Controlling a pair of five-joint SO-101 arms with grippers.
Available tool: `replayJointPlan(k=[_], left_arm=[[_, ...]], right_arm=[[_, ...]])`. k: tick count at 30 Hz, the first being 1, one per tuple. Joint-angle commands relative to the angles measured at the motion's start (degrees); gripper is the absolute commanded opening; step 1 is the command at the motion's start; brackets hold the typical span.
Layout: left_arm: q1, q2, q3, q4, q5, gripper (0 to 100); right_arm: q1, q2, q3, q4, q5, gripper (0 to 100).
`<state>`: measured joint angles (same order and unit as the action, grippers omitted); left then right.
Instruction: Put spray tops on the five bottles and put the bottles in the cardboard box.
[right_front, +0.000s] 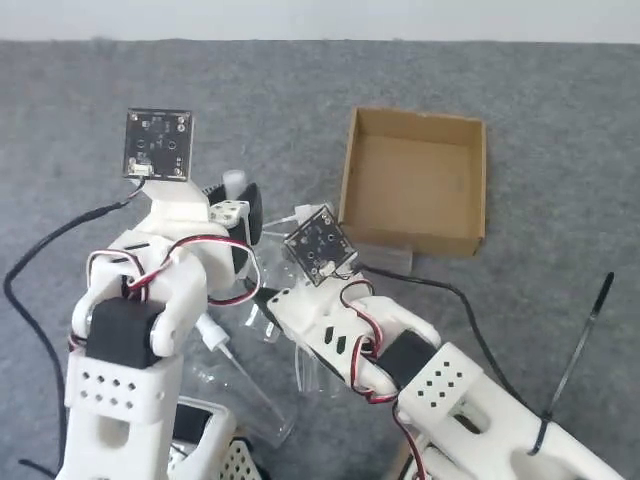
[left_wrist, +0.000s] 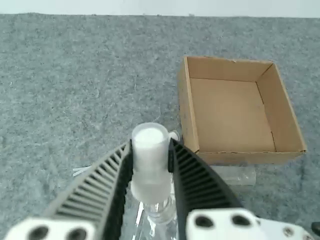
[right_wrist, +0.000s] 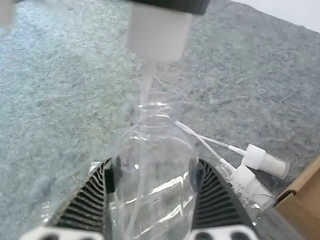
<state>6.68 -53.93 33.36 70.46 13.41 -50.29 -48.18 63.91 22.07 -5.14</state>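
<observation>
**Top over neck, not seated yet**

- Left gripper (left_wrist: 150, 148) is pinched on a white top (left_wrist: 149, 157), one finger on each side of the cap, held upright.
- Right gripper (right_wrist: 154, 171) is clamped round the body of a clear bottle (right_wrist: 150, 150). The bottle is upright with its mouth up, just off the box's near corner in the high view.
- Key relation: the top sits straight above the neck (right_wrist: 152, 112), with the long axes of both close to vertical and roughly in line. The cap is clear of the rim, with a gap showing between them.
- The tube (right_wrist: 143, 90) hangs from the top and looks to run into the mouth and down inside the bottle. Clear plastic on clear plastic, so this is not certain.
- Judgement: the step is seating the top. The next move belongs to the left arm, straight down along the bottle axis, with the right arm only bracing. The risk is that the tube bends or the cap lands skewed on the rim if the axes drift.
- The box (left_wrist: 240, 157) lies beyond the bottle, open side up, with nothing boxed yet.
- Loose tops (right_wrist: 260, 160) lie on the mat (left_wrist: 75, 75) near the box, and a spare bottle (left_wrist: 235, 175) lies on its side against the box's front wall.
</observation>
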Motion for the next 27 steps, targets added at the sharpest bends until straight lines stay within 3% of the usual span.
replayJointPlan(k=[1,7,15,20,27], left_arm=[[0.1,-1.2,-0.6,0.3,-0.9,11],[-0.4,-1.2,-2.1,-0.1,-1.1,11],[-9.2,4.1,-12.8,-3.3,-6.2,10],[-6.9,10.7,-13.3,-1.8,-6.3,10],[-2.6,8.5,-9.7,0.9,-8.9,7]], right_arm=[[1.0,-2.5,0.4,-6.0,-1.0,0.6],[1.3,-2.5,5.7,-18.7,-0.9,0.6],[1.0,-2.5,6.3,-18.7,-0.9,0.6],[1.0,-2.5,6.3,-18.7,-0.8,0.6],[1.2,-2.5,6.3,-18.7,-0.7,0.6]])
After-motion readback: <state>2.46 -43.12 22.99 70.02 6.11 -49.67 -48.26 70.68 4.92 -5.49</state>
